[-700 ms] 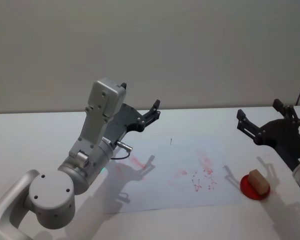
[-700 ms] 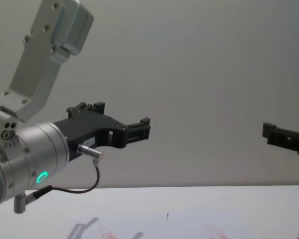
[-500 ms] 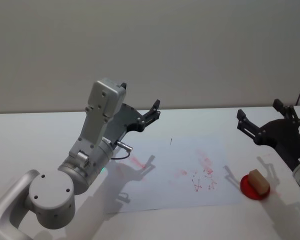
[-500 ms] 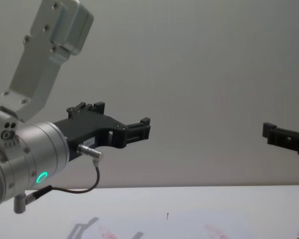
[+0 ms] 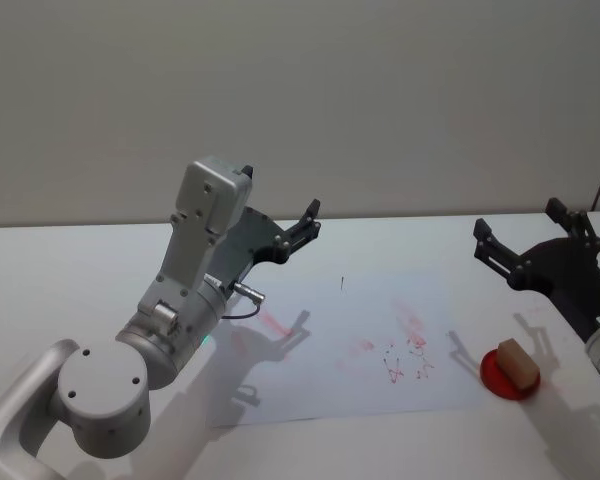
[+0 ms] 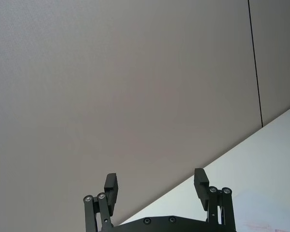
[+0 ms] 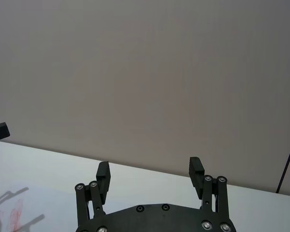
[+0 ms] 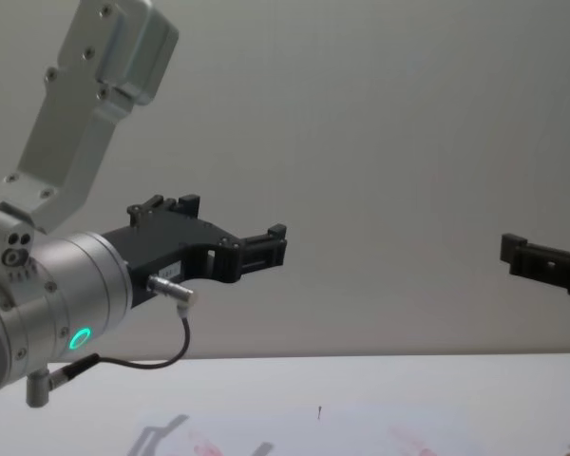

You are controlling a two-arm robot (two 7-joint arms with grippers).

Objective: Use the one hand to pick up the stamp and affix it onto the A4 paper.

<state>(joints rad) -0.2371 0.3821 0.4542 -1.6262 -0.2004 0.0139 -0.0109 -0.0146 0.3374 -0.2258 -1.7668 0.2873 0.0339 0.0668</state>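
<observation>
one stamp on red dish, just beside a4 paper

Tan stamp lying on red pad, beside A4 paper (red-smudged)

The A4 paper is showing white on the white table, carrying smudgy red imprints toward its right side and a tiny dark mark near its far edge. Just off the paper's right edge, the tan stamp is sitting on a round red pad. The left hand and right hand are showing black. The left arm is showing silver-grey, with a green light glowing on it.
</observation>
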